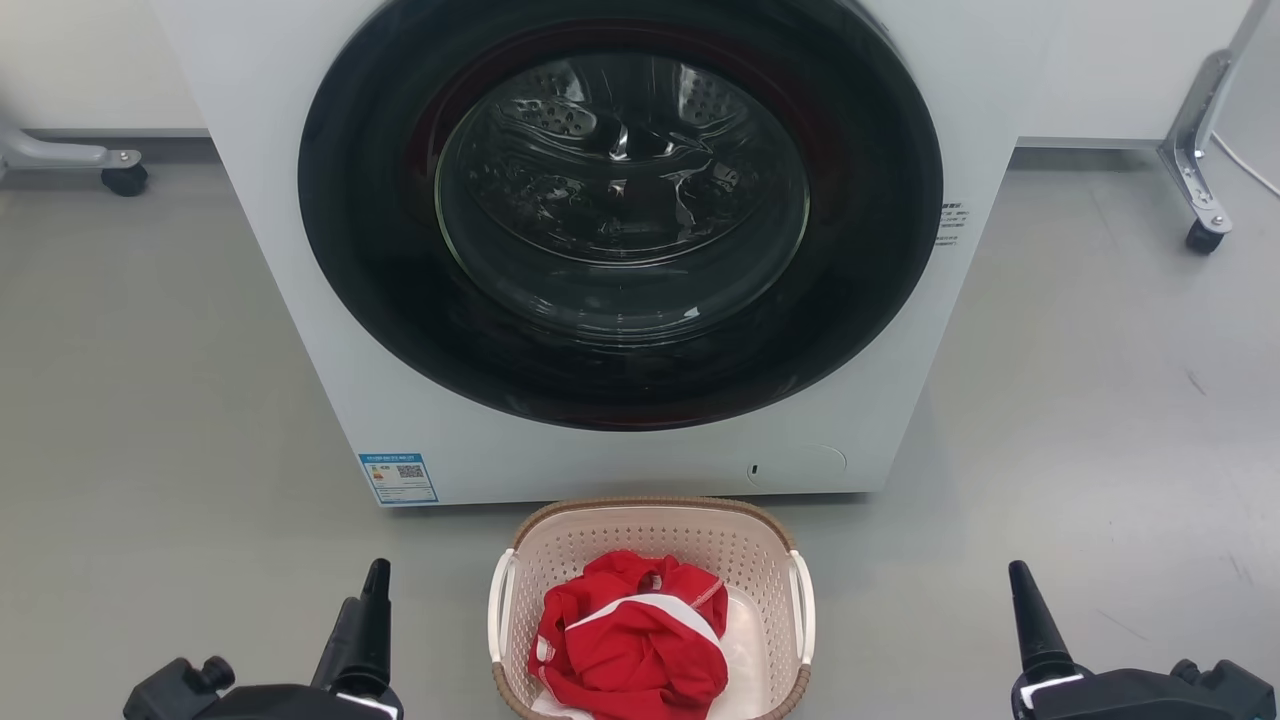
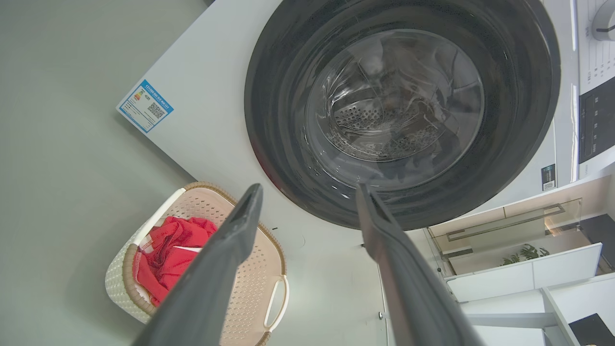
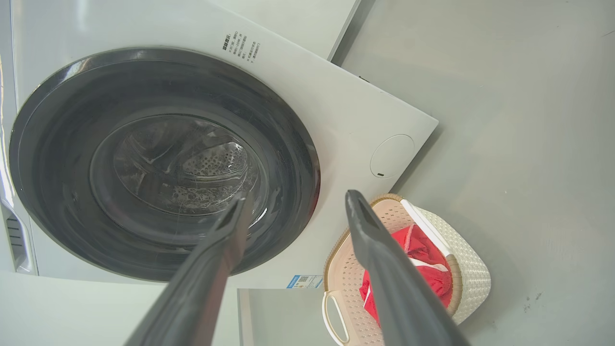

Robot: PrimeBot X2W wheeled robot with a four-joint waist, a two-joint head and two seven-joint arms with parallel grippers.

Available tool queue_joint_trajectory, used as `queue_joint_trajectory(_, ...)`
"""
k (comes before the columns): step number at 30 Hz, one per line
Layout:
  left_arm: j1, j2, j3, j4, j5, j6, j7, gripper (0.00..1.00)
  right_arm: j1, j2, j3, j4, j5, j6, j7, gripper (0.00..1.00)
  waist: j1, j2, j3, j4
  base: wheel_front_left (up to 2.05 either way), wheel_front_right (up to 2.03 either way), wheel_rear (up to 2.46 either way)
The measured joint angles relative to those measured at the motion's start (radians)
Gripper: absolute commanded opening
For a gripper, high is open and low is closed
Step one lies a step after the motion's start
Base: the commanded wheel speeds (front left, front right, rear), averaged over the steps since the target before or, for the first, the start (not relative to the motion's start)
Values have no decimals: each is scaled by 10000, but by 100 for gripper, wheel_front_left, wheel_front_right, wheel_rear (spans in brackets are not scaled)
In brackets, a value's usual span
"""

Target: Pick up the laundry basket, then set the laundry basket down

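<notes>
Two open-fingered grippers, left gripper (image 2: pixel 307 188) and right gripper (image 3: pixel 295 196), flank the pale pink perforated plastic laundry basket (image 1: pixel 655 532) of crumpled red cloth (image 1: pixel 630 645), just before a white front-loading washer (image 1: pixel 290 300)

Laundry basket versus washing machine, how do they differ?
The laundry basket is far smaller than the washing machine. The basket is pinkish-beige with holed walls; the machine is smooth white with a dark round door. The basket is open-topped, holding red cloth; the machine is closed. Both stand on the grey floor.
</notes>
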Motion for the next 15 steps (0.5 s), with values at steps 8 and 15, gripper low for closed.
queue_joint_trajectory(8, -2, 174, -487, -182, 1576, 240, -291, 100, -7, -167, 637, -94, -1586, -228, -272, 100, 1, 0, -16, 2, 0, 0, 0)
queue_joint_trajectory(15, -5, 307, -913, -318, 2970, 441, -558, 100, -23, -240, 1101, -113, -2853, -403, -539, 100, 0, 0, -13, 2, 0, 0, 0)
